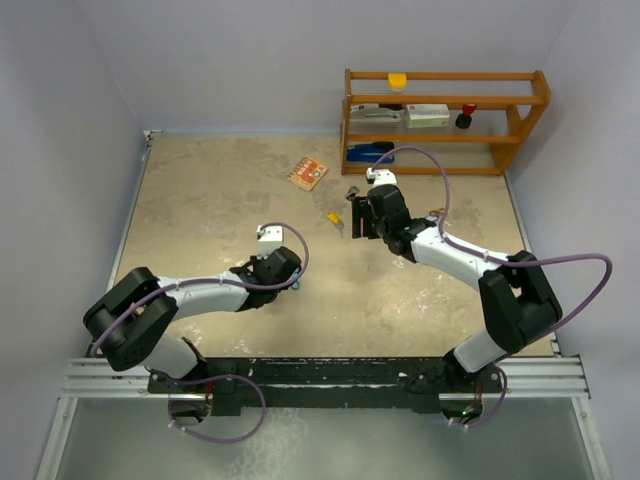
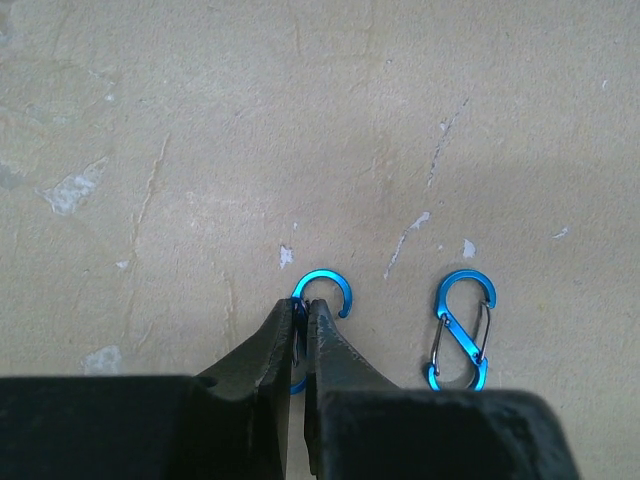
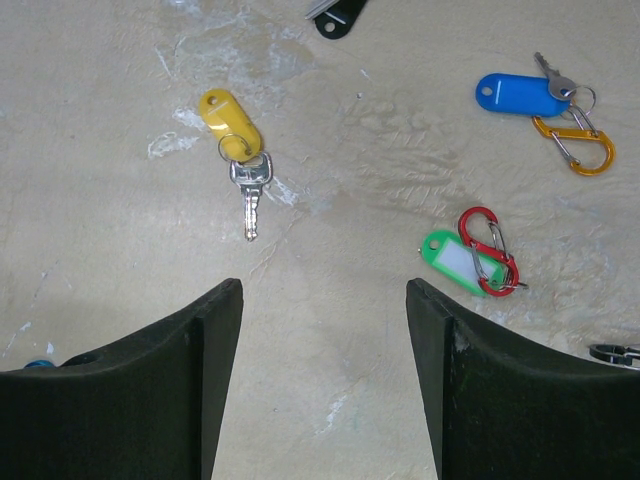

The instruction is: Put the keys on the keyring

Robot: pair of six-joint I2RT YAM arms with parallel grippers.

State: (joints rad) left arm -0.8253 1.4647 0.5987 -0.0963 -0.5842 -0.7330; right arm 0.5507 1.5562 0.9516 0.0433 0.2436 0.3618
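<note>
**Blue clip pinched, keys not yet on it**

Steel keys on glossy plastic tags lie scattered toward the far right part of the bench (image 1: 200, 200). None is on the clip the left claw holds, so I judge the task barely begun.

Left claw (image 2: 303, 310): closed tight on the lower loop of a blue clip (image 2: 322, 287), S-shaped, shiny anodised wire. The upper loop pokes out past the tips. By my reading this is the keyring in hand. A second blue clip (image 2: 462, 330) lies flat just beside it, untouched. Both sit near the middle of the bench, on the left arm's side.

Right claw (image 3: 325, 290): spread wide, holding nothing, hanging over bare bench nearer the far right corner.

Ahead of it:
- yellow-tagged key (image 3: 240, 170) — oval tag, small split ring and silver blade laid in a line, free of any clip
- blue-tagged key (image 3: 525, 95), its ring touching an orange clip (image 3: 578, 140)
- green tag (image 3: 450, 255) overlapped by a red clip (image 3: 490, 250), key not visible
- black tag (image 3: 335, 15), cut off at the frame's top

Linked or merely lying across, for the blue and green pairs? Cannot tell.

Left to do, as I judge it: pick up each key and thread its ring through the held clip's gate.

Bench surface is mottled beige, stone-look, with white scuffs.
</note>
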